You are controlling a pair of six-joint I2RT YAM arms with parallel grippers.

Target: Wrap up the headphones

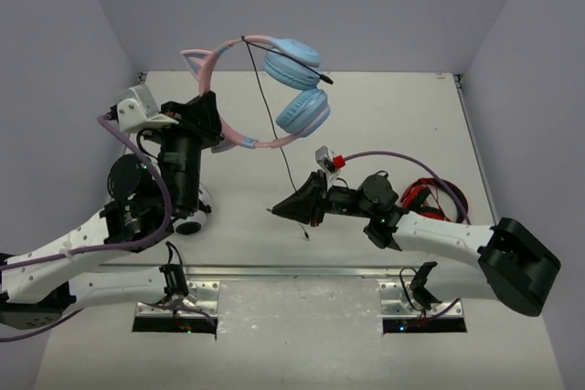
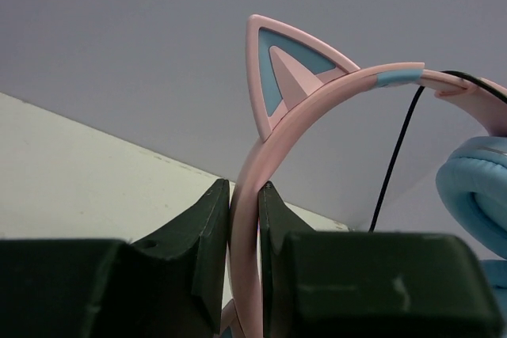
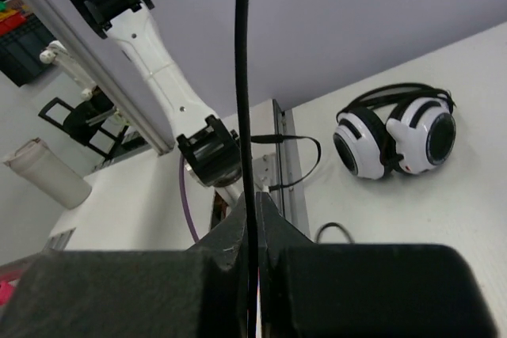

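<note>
Pink cat-ear headphones [image 1: 303,110] with light blue ear cups hang in the air above the far-left part of the white counter [image 1: 393,125]. The left claw [image 2: 245,187] is clamped on the pink headband, just below one cat ear. A thin black cable [image 3: 242,77] runs down from the headphones to the right claw [image 3: 251,203], which is closed on it over the middle of the counter, toward the near edge. Lying on the counter are black-and-white headphones [image 3: 396,136] toward the near-left corner and a red-and-black pair [image 1: 437,196] near the right edge.

Smooth pink plastic headphones [image 2: 313,102], matt white table [image 1: 393,107]
</note>
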